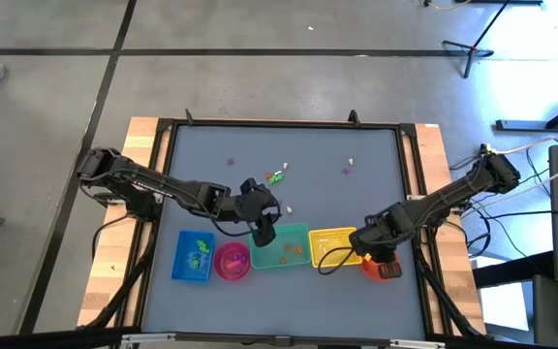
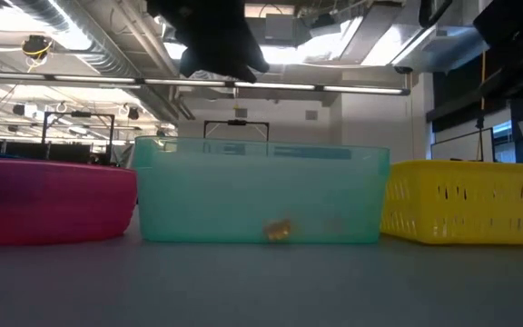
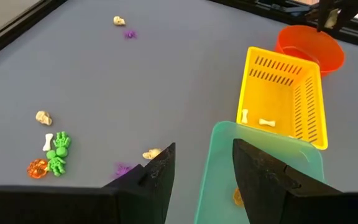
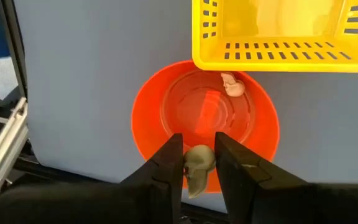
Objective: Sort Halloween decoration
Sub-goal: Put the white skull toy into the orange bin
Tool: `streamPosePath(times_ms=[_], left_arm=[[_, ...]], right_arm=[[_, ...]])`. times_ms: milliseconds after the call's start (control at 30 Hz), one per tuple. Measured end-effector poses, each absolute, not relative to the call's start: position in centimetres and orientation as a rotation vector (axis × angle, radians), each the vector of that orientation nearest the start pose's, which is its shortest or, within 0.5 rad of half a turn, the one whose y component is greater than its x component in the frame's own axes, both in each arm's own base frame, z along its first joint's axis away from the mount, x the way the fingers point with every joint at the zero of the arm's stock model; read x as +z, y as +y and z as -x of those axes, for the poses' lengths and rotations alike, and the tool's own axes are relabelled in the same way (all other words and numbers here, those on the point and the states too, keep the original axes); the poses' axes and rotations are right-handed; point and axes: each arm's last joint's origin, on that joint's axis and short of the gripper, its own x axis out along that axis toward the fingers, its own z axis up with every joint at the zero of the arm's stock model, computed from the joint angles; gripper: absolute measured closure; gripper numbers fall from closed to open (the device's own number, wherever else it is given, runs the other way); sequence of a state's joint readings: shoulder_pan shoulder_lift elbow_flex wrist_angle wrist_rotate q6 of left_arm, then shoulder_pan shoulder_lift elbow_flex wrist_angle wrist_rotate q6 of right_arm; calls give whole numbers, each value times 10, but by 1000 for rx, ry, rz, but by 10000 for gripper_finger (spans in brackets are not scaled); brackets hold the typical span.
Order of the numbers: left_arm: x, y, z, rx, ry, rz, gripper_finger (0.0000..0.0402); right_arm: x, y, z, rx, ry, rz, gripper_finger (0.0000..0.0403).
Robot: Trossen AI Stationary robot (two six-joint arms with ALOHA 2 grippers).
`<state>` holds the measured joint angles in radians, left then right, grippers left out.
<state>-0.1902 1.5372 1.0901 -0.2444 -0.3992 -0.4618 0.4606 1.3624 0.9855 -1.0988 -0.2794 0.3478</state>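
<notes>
Both arms: dark, near-black, jointed links with rounded joint housings, matte finish. Left arm point(image 1: 153, 186) shows lighter grey highlights along its upper link. Right arm point(image 1: 444, 199) has a small yellow-tan fitting at its outer joint, with black cables trailing from its base. Left gripper point(image 3: 201, 171): two flat, black, blade-like fingers point(image 3: 160, 177) with squared tips and a faintly textured surface. Right gripper point(image 4: 197, 165): same black two-finger form, fingers tapering to blunt ends from a broad black body.
</notes>
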Motion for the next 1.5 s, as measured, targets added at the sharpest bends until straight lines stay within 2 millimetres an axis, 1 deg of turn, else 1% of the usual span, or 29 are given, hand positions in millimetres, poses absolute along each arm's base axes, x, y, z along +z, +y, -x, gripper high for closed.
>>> streamPosePath(times_ms=[333, 567, 767, 833, 933, 1033, 1100, 1333, 1433, 1500], left_arm=[[256, -51, -327, 347, 597, 243, 257], [256, -51, -327, 347, 597, 244, 257], [256, -51, -327, 347, 597, 244, 257], [256, -51, -327, 347, 597, 244, 257], [256, -51, -327, 347, 597, 244, 257], [256, -51, -327, 347, 597, 244, 257], [256, -51, -327, 347, 597, 244, 257], [256, -52, -327, 347, 597, 244, 257], [255, -52, -327, 347, 597, 244, 257], [255, -52, -327, 347, 597, 244, 257]], right_arm=[[232, 106, -198, 335, 1577, -115, 317], [232, 106, -197, 294, 1593, -174, 317], [232, 106, -197, 286, 1590, -167, 317], [232, 105, -198, 251, 1581, -157, 315], [231, 103, -199, 124, 1545, -124, 306], [231, 101, -200, 78, 1527, -95, 296], [231, 101, -199, 85, 1535, -96, 293], [232, 105, -197, 212, 1602, -210, 292], [232, 105, -197, 212, 1598, -200, 292], [231, 104, -198, 192, 1578, -153, 292]])
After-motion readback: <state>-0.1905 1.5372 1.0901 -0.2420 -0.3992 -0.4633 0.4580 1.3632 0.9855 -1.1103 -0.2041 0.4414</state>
